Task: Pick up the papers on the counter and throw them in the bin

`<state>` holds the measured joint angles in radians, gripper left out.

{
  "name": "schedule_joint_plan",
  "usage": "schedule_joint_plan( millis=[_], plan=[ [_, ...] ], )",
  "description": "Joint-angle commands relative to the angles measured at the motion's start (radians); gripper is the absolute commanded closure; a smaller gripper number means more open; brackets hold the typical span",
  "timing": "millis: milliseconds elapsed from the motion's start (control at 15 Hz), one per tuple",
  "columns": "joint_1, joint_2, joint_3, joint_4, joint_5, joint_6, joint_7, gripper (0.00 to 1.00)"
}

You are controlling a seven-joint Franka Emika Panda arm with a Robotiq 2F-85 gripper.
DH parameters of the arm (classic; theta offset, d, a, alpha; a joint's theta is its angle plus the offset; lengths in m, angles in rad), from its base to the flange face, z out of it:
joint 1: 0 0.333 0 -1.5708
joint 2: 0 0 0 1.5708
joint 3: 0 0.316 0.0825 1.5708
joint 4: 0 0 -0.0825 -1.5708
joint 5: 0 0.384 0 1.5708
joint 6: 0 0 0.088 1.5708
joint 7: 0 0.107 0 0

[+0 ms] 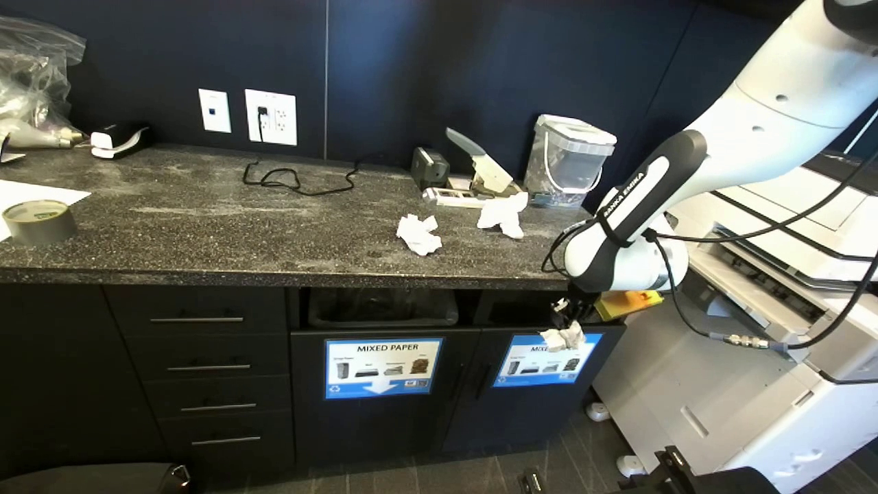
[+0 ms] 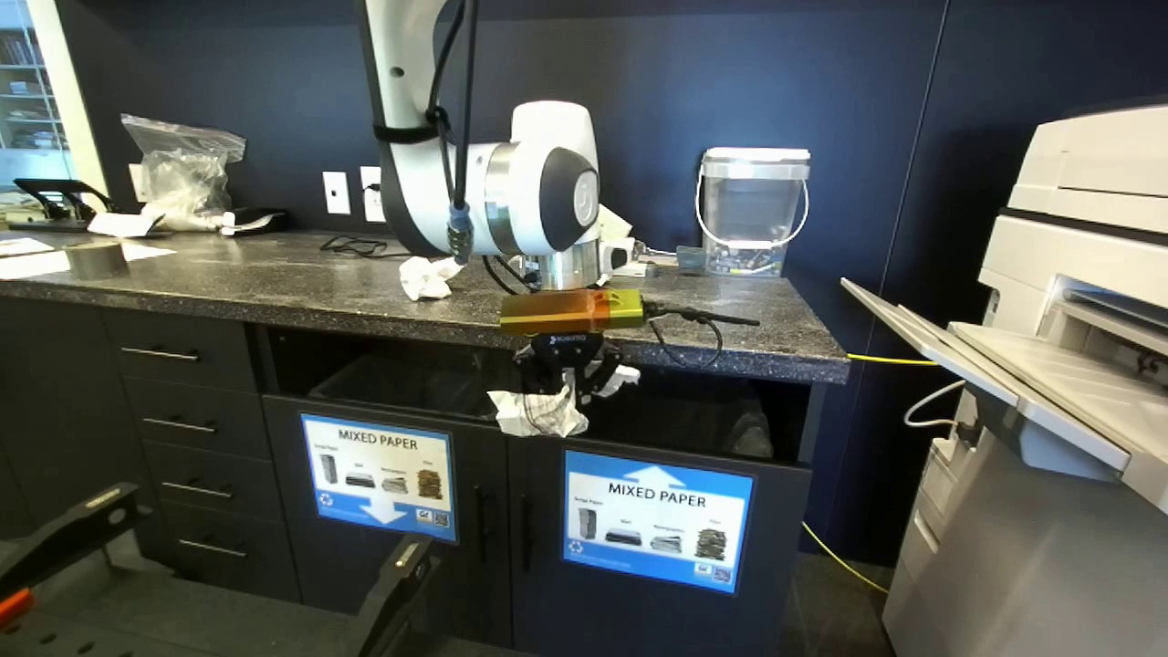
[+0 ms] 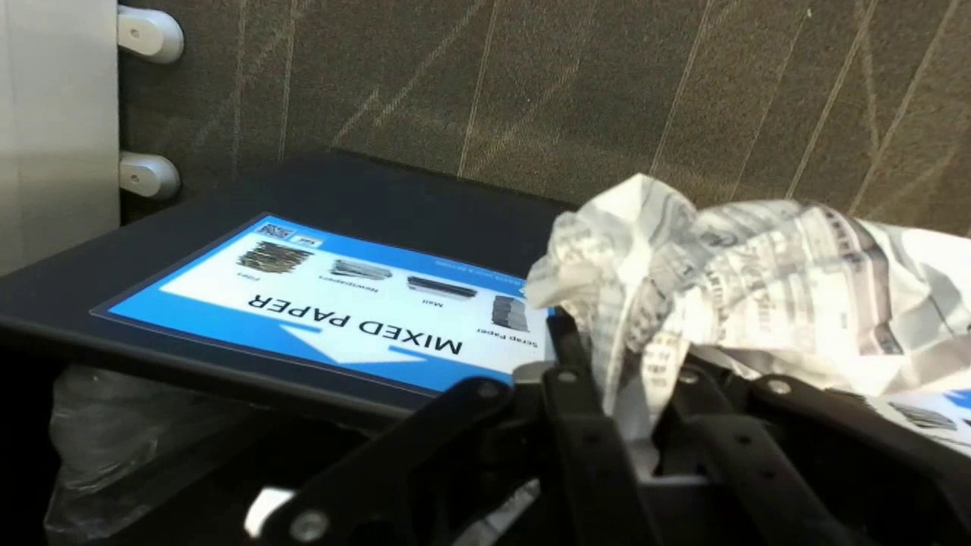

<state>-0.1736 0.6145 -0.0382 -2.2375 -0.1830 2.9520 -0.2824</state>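
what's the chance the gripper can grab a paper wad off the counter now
Probably not yet: the gripper holds a crumpled paper, so it isn't free for a wad on the counter.

Panda arm (image 1: pixel 768 116): white, slanting from the upper right down to the left in an exterior view
Wrist joint (image 2: pixel 526 196): lies sideways at the arm's lower end, with a silver ring (image 2: pixel 497 201) and a dark round cap (image 2: pixel 570 196)
Black cable (image 2: pixel 466 109): runs down the arm to a metal connector (image 2: pixel 459 237) at the wrist
Silver flange (image 2: pixel 566 269): beneath the wrist joint, upright
Robotiq gripper (image 3: pixel 630 402): black, hanging below the flange in both exterior views, pointing downward
Fingers (image 3: pixel 584 417): close together in a grip, a narrow gap between them, at the bottom of the wrist view
Linkage bars (image 3: pixel 402 455): angled outward on both sides of the fingers
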Motion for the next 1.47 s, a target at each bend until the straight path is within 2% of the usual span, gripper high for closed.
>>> schedule_joint_plan(
  millis=[0, 67, 200, 267, 400, 467, 600, 933, 1000, 1400],
  plan=[
    [-0.003, 0.026, 0.002, -0.060, 0.033, 0.208, 0.058, 0.86],
    [-0.026, 0.036, 0.016, -0.062, 0.041, 0.255, 0.061, 0.86],
    [0.001, 0.083, -0.003, -0.069, 0.048, 0.387, 0.102, 0.86],
    [-0.032, 0.098, 0.020, -0.061, 0.051, 0.430, 0.109, 0.86],
    [-0.008, 0.158, 0.007, -0.048, 0.064, 0.546, 0.142, 0.86],
    [-0.035, 0.178, 0.024, -0.036, 0.061, 0.583, 0.158, 0.86],
    [-0.015, 0.239, 0.013, -0.020, 0.075, 0.685, 0.188, 0.86],
    [-0.024, 0.354, 0.013, 0.056, 0.137, 0.817, 0.281, 0.86],
    [-0.005, 0.384, 0.004, 0.080, 0.161, 0.844, 0.287, 0.86],
    [-0.012, 0.493, 0.008, 0.228, 0.169, 0.894, 0.322, 0.86]
  ],
)
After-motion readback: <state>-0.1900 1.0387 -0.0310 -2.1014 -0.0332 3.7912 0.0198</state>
